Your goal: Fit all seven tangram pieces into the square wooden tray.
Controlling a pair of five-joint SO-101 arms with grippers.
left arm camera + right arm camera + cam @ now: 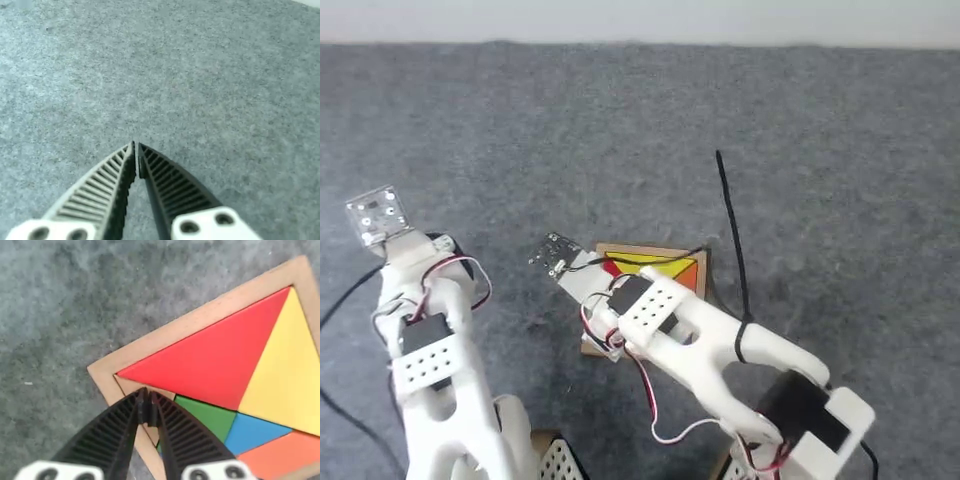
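The square wooden tray (700, 262) lies on the grey carpet at mid table, largely under my right arm. In it lie a red triangle (210, 360), a yellow triangle (285, 370), a green piece (210, 417), a blue piece (252, 432) and an orange piece (280, 455). A small triangle of bare wood (131, 385) shows by the tray's corner. My right gripper (147, 401) hangs shut over that corner, nothing visibly held. My left gripper (136, 146) is shut above bare carpet, far left of the tray (382, 215).
A thin black cable (730, 225) runs from the right arm up past the tray's right side. Grey carpet (520, 130) spreads all around, with a pale wall edge at the back. The arm bases stand at the front edge.
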